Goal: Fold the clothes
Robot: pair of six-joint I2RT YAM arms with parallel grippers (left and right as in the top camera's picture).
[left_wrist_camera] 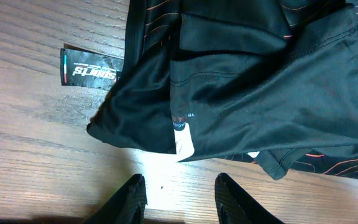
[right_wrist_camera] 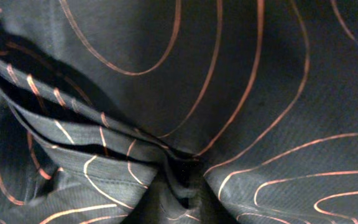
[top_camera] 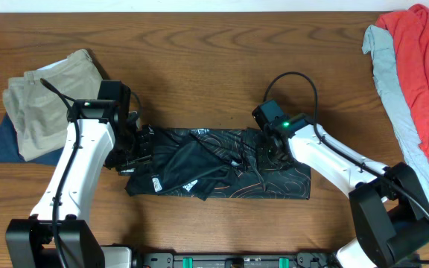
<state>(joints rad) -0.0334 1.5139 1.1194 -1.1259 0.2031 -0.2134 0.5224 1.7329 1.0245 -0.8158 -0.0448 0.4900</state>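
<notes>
Now, black jersey point(top_camera: 218, 165) in the middle of the table point(top_camera: 199, 45), near the front edge, spread long from side to side. Partly folded, but messy: lumpy and creased on the left half, flatter on the right. Thin and shiny, so likely to slip.

Left gripper point(left_wrist_camera: 182, 198) just beside the jersey's left end, raised well above the table. Fingers part open, holding nothing. Black tag point(left_wrist_camera: 92, 71) flat on the wood, touching the cloth's edge. Small white label point(left_wrist_camera: 184, 138) on the hem just ahead of the fingers.

Right gripper point(top_camera: 263, 149) down on the jersey, a bit right of the middle. Cloth bunched to a point low in the right wrist view, so maybe pinched. Fingers nearly closed.

Probably time to grab the left end and fold it over. To do it well:
- Slide the left fingers under the hem and catch all the layers, not just the top one.
- Pinch firmly, then lift only a little.
- Pull gently sideways to make the lumps go flat.
- Lay one side over the other with the edges matched.
- Tuck the tag inside.
- Go slow.

Farther out, well apart: khaki trousers point(top_camera: 51, 97) on a navy garment point(top_camera: 2, 145) at far left, red garment point(top_camera: 427, 67) and pale grey garment point(top_camera: 389, 82) at far right. Leave those alone.
</notes>
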